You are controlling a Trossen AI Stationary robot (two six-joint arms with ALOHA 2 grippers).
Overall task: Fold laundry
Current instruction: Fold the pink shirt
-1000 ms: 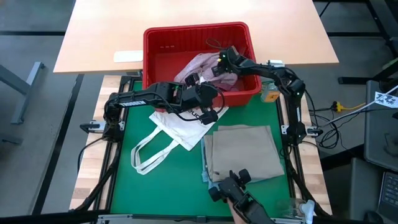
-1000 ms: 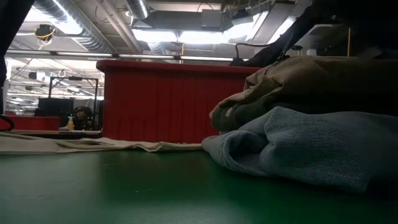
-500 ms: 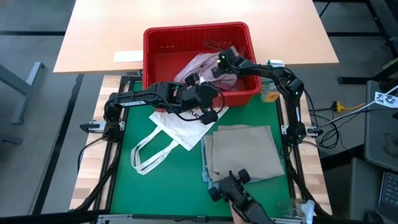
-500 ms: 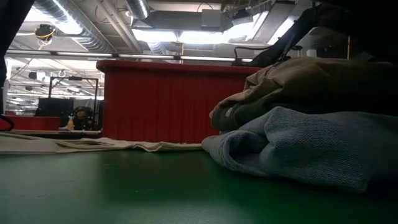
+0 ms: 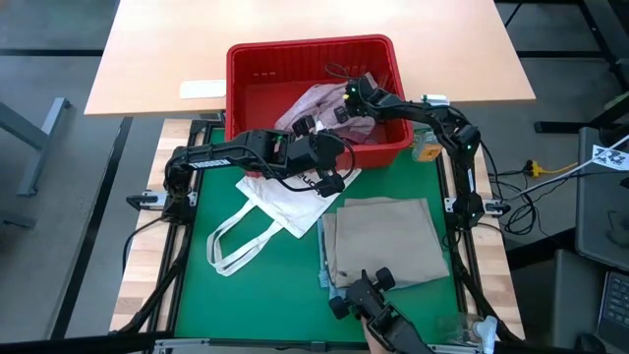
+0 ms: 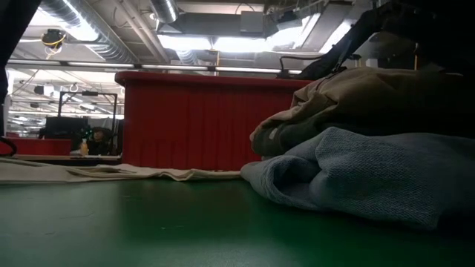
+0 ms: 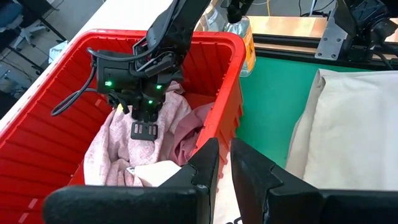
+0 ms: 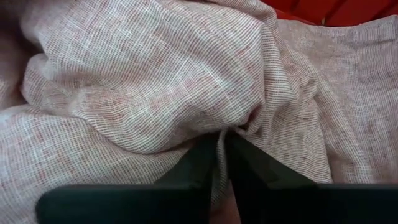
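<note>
A mottled pink garment (image 5: 319,103) lies bunched in the red slotted basket (image 5: 295,47) at the table's far side. My right gripper (image 5: 340,112) reaches down into the basket from the right and is shut on this garment. My left gripper (image 5: 332,182) hovers just in front of the basket's near wall, above the white tote bag (image 5: 275,206), with its fingers shut (image 7: 224,149). A folded beige-khaki garment (image 5: 383,236) rests on a light blue one (image 6: 356,174) on the green mat. Other cloth, darker mauve and white, is visible in the basket beside the pink garment. My right gripper pinches a raised fold of the pink garment (image 8: 231,124) between its two fingers (image 8: 202,152). It comes from above, pointing down into the basket (image 7: 144,127). The garment lies slack on the basket floor around the hold; the number of layers cannot be told.
A small bottle (image 5: 426,147) stands beside the basket's right wall. The tote's loop handles (image 5: 231,246) trail toward the near left. A dark camera mount (image 5: 369,295) sits at the near edge. Beyond the basket lies a wooden tabletop with a paper slip (image 5: 201,88).
</note>
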